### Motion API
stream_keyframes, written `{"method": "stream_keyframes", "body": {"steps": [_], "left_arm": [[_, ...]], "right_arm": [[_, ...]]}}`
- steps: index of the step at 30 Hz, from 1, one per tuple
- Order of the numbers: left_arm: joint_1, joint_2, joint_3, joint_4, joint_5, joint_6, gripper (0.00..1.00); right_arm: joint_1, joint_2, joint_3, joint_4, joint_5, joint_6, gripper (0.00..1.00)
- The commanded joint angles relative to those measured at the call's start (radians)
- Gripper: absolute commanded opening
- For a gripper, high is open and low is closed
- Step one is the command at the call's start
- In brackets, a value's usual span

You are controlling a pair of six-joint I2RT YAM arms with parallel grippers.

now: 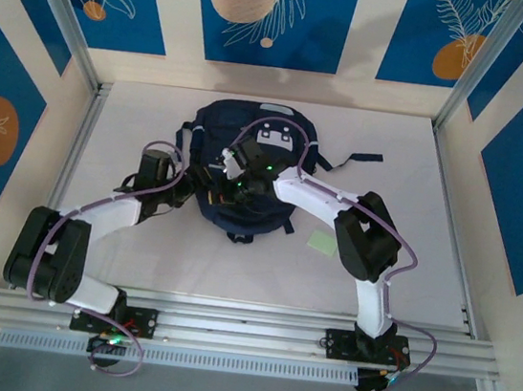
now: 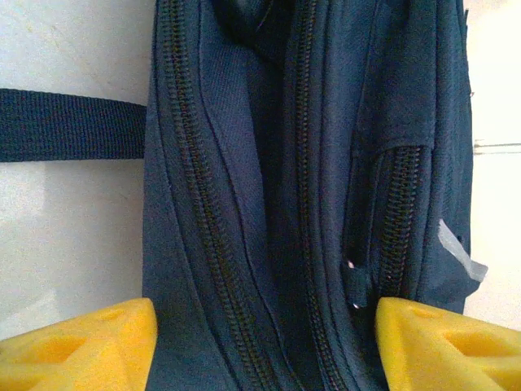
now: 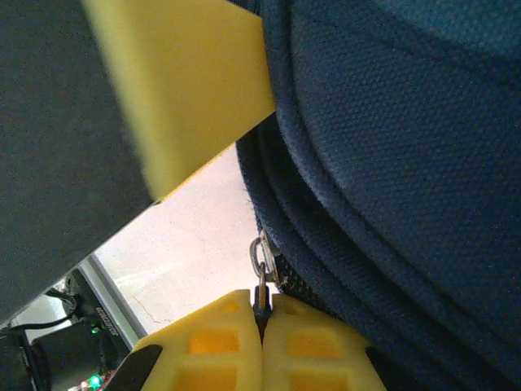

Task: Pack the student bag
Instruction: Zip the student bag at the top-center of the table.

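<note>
Navy fabric student bag (image 1: 217, 127) lies mid-table (image 1: 416, 197), toward the far side | soft, floppy, probably light, likely sags if lifted by cloth | left fingers (image 2: 81, 346) apart, straddling its zippered edge | right fingers (image 3: 220, 350) together, pinching the metal zipper pull (image 3: 260, 259) | best holds: pull, seams, straps

Both arms wore glossy white shells over their long links, broken by boxy black joint housings; the left arm (image 1: 105, 213) and the right arm (image 1: 309, 197) matched each other. A lilac cable (image 1: 415, 259) looped loosely along each one from base to wrist. Small green lights (image 1: 270, 168) glowed near the wrists, and more at the black bases (image 1: 367, 349). The jaws were bright yellow blocks, moulded with shallow triangular and squarish recesses in their faces.
</note>
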Motion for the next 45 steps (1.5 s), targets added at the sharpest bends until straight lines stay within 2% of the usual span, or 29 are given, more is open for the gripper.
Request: {"method": "stream_keyframes", "body": {"steps": [1, 4, 6, 8, 10, 13, 18, 25, 30, 31, 34, 37, 38, 39, 40, 41, 45], "left_arm": [[-0.013, 0.068, -0.016, 0.157, -0.016, -0.066, 0.65], [-0.016, 0.124, 0.013, 0.225, -0.047, -0.072, 0.53], [-0.018, 0.154, 0.036, 0.259, -0.061, -0.073, 0.39], [-0.020, 0.171, 0.051, 0.284, -0.068, -0.076, 0.23], [-0.020, 0.176, 0.062, 0.290, -0.068, -0.070, 0.01], [-0.020, 0.162, 0.061, 0.274, -0.073, -0.048, 0.00], [-0.014, 0.119, 0.059, 0.198, -0.085, 0.010, 0.00], [0.012, 0.091, 0.078, 0.131, -0.068, 0.049, 0.00], [0.037, 0.071, 0.125, 0.048, -0.081, 0.110, 0.00], [0.041, 0.073, 0.135, 0.038, -0.081, 0.119, 0.00], [0.056, 0.091, 0.177, 0.012, -0.084, 0.140, 0.00], [0.063, 0.112, 0.228, -0.025, -0.075, 0.151, 0.00], [0.065, 0.115, 0.244, -0.047, -0.072, 0.154, 0.09], [0.064, 0.114, 0.261, -0.081, -0.068, 0.160, 0.32], [0.065, 0.111, 0.276, -0.119, -0.069, 0.166, 0.50], [0.065, 0.103, 0.289, -0.162, -0.066, 0.176, 0.60], [0.063, 0.017, 0.273, -0.314, -0.106, 0.207, 0.74]], "right_arm": [[0.002, -0.033, 0.000, 0.089, -0.086, 0.012, 0.00], [0.006, -0.041, -0.019, 0.080, -0.088, 0.014, 0.00], [0.006, -0.050, -0.041, 0.064, -0.086, 0.009, 0.00], [0.007, -0.064, -0.065, 0.035, -0.066, -0.004, 0.00], [0.005, -0.076, -0.084, -0.012, -0.044, -0.028, 0.00], [0.000, -0.091, -0.078, -0.176, 0.067, -0.111, 0.00], [-0.046, -0.113, -0.083, -0.450, 0.385, -0.235, 0.00], [-0.148, -0.148, -0.120, -0.581, 0.644, -0.302, 0.00], [-0.203, -0.104, -0.108, -0.631, 0.956, -0.299, 0.00], [-0.201, -0.086, -0.094, -0.642, 0.986, -0.291, 0.00], [-0.134, -0.031, -0.048, -0.628, 0.973, -0.291, 0.00], [-0.050, -0.016, -0.018, -0.528, 0.857, -0.292, 0.00], [-0.033, -0.012, 0.000, -0.496, 0.794, -0.276, 0.00], [-0.025, -0.009, 0.019, -0.469, 0.737, -0.254, 0.00], [-0.020, -0.006, 0.035, -0.442, 0.694, -0.226, 0.00], [-0.018, -0.005, 0.051, -0.412, 0.645, -0.198, 0.00], [-0.029, -0.003, 0.103, -0.292, 0.474, -0.104, 0.00]]}}
